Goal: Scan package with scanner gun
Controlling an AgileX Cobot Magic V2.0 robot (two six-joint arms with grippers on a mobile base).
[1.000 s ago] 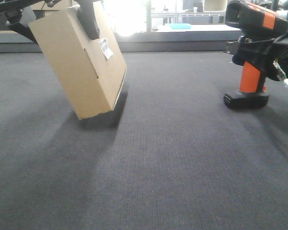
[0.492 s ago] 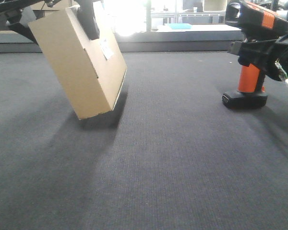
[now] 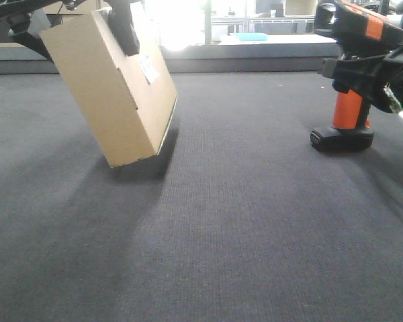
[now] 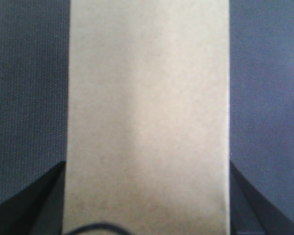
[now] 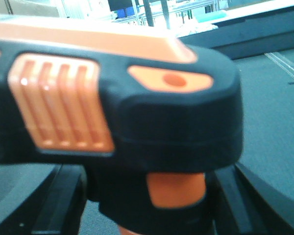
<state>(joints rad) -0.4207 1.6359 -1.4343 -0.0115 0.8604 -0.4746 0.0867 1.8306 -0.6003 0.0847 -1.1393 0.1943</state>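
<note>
The package, a plain brown cardboard box with a small white label, hangs tilted at the upper left, its low corner close to the grey carpet. My left gripper is shut on its top edge. In the left wrist view the package fills the middle between the dark fingers. The scanner gun, with a black and orange head and an orange handle, stands at the right with its black foot at the carpet. My right gripper is shut on its neck. In the right wrist view the scanner gun sits between the fingers.
Grey carpet covers the work surface. A raised grey ledge runs along the back edge. Beyond it stands a table with a light blue flat object, under strong window glare.
The scanner gun and my right gripper have barely moved. The package and my left gripper have stayed in place.
</note>
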